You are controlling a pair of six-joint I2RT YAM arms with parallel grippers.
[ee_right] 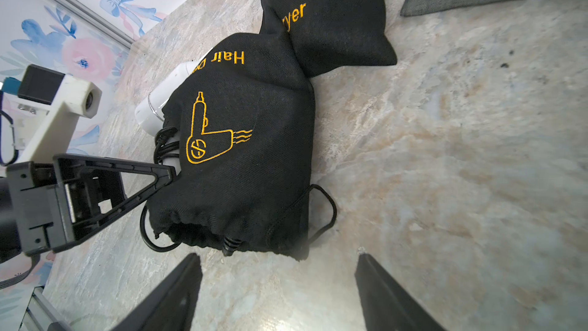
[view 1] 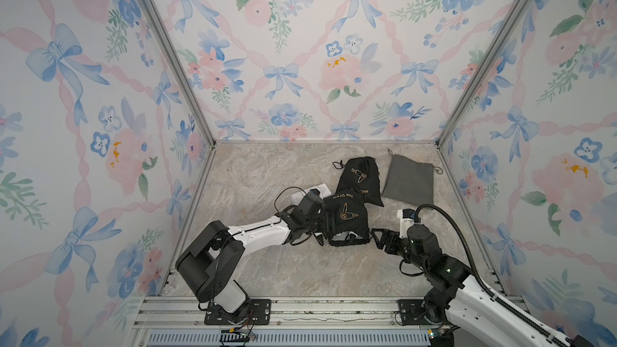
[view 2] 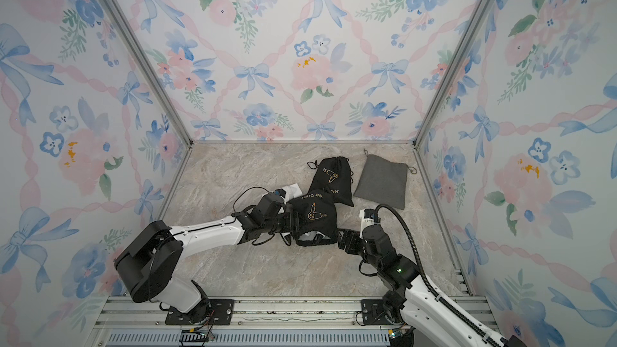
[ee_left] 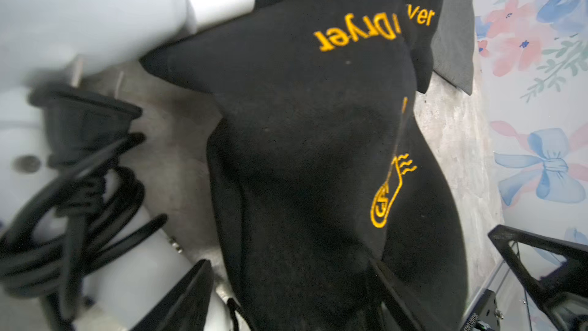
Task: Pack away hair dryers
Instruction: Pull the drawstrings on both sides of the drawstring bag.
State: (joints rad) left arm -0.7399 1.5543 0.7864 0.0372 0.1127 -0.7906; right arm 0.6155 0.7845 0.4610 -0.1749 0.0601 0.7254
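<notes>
A white hair dryer (view 1: pixel 317 190) (ee_left: pixel 79 20) lies on the table behind my left wrist, its black cord (ee_left: pixel 79 192) bundled beside it. A black pouch (view 1: pixel 347 218) (ee_right: pixel 241 160) marked "Hair Dryer" lies mid-table with its mouth toward the front edge. White plastic (view 1: pixel 338 237) shows in that mouth and a dark plug (ee_right: pixel 230 243) sticks out. My left gripper (ee_left: pixel 288 264) is open, its jaws standing wide at the left edge of this pouch; one finger (ee_right: pixel 140 175) rests against the pouch's side. My right gripper (ee_right: pixel 280 265) (view 1: pixel 379 237) is open over bare table just short of the mouth.
A second black pouch (view 1: pixel 359 178) lies behind the first, partly under it. A flat grey pouch (view 1: pixel 409 180) lies at the back right. Flowered walls (view 1: pixel 300 61) close in three sides. The metal rail (view 1: pixel 300 308) with both arm bases runs along the front.
</notes>
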